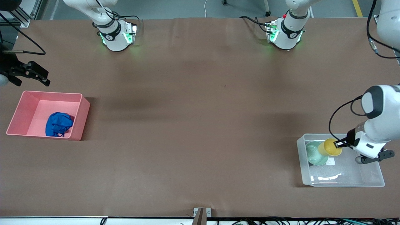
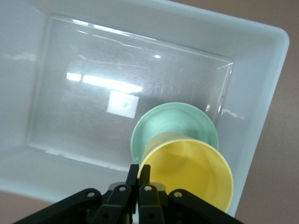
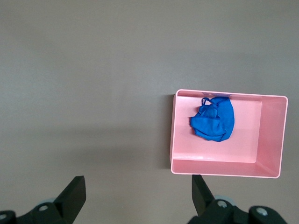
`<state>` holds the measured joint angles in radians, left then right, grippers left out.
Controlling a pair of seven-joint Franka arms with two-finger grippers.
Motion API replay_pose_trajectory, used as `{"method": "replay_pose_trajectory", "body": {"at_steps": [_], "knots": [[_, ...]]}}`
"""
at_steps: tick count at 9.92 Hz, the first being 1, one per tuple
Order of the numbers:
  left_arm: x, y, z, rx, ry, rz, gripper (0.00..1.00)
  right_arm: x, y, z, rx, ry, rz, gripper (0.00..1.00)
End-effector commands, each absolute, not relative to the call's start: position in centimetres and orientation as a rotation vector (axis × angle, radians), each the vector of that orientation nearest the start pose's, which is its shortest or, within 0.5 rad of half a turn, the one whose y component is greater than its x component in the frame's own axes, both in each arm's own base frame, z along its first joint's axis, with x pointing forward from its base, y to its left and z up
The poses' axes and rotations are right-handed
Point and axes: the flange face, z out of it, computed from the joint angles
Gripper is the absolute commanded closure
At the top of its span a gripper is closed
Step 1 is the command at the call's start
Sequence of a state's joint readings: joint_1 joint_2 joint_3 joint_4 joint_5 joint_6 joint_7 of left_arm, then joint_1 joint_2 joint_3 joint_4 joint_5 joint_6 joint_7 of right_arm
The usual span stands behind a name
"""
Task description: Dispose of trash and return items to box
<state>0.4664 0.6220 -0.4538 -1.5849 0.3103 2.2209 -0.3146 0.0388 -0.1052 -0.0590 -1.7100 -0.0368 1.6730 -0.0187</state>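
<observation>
The deep blue cloth wad [image 1: 58, 124] lies in the pink bin [image 1: 82, 120]; it also shows in the right wrist view [image 3: 213, 120]. My right gripper [image 1: 46, 78] is open and empty in the air beside the pink bin, over bare table, as the right wrist view [image 3: 135, 186] shows. My left gripper [image 1: 339, 143] is shut on the rim of the yellow cup [image 1: 330, 147] and holds it tilted over the mint-green bowl [image 1: 314, 154], which sits in the clear tub [image 1: 343, 185]. The left wrist view shows the gripper [image 2: 139, 170], cup [image 2: 187, 172], bowl [image 2: 173, 119] and tub [image 2: 261, 70].
The pink bin [image 3: 271, 140] stands at the right arm's end of the table, the clear tub at the left arm's end. A white sticker [image 2: 122, 103] lies on the tub's floor beside the bowl. Brown table stretches between the two containers.
</observation>
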Motion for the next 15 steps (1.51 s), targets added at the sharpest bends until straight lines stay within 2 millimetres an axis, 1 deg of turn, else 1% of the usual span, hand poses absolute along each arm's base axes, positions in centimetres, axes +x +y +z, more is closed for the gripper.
{"method": "replay_pose_trajectory", "body": {"at_steps": [1,2,3,4,5,6,7,8,9,10,11,12,13,14,15], "knots": [[70.4,6.7,26.7,-3.159,-0.353,-0.142,0.99,53.1,-1.6,62.8,-3.181,0.003,-0.099,0.00],[70.2,6.9,25.6,-3.167,-0.346,-0.120,0.96,53.0,-1.6,62.9,-3.181,0.006,-0.101,0.00],[70.2,6.6,24.6,-3.175,-0.345,-0.104,0.84,53.0,-1.6,62.9,-3.181,0.006,-0.101,0.00],[70.3,6.4,24.5,-3.176,-0.341,-0.104,0.42,53.0,-1.7,62.8,-3.181,0.006,-0.096,0.00],[70.3,6.7,25.2,-3.171,-0.341,-0.118,0.00,53.1,-1.7,62.7,-3.181,0.008,-0.094,0.00],[70.4,6.8,27.0,-3.159,-0.339,-0.141,0.00,53.0,-1.7,62.8,-3.181,0.006,-0.096,0.00],[70.2,6.4,29.7,-3.141,-0.324,-0.134,0.00,53.1,-1.7,62.7,-3.182,0.006,-0.094,0.00],[69.6,6.2,33.9,-3.106,-0.308,-0.134,0.00,53.1,-1.7,62.7,-3.181,0.010,-0.096,0.00],[69.0,5.3,37.9,-3.082,-0.265,-0.147,0.00,53.1,-1.7,62.8,-3.181,0.008,-0.099,0.00],[68.0,5.0,41.3,-3.059,-0.240,-0.126,0.00,53.1,-1.7,62.7,-3.182,0.008,-0.094,0.00],[66.9,4.1,44.9,-3.035,-0.187,-0.127,0.00,53.0,-1.7,62.8,-3.181,0.008,-0.096,0.00],[65.7,3.5,48.3,-3.008,-0.185,-0.142,0.00,53.1,-1.7,62.7,-3.182,0.008,-0.094,0.00],[64.8,3.1,51.4,-3.016,-0.204,-0.172,0.00,53.1,-1.7,62.7,-3.182,0.008,-0.094,0.00],[64.4,1.7,54.3,-3.045,-0.192,-0.187,0.00,53.1,-1.7,62.7,-3.182,0.008,-0.094,0.00],[63.8,0.2,56.3,-3.061,-0.168,-0.141,0.00,53.0,-1.7,62.8,-3.181,0.008,-0.096,0.00]]}}
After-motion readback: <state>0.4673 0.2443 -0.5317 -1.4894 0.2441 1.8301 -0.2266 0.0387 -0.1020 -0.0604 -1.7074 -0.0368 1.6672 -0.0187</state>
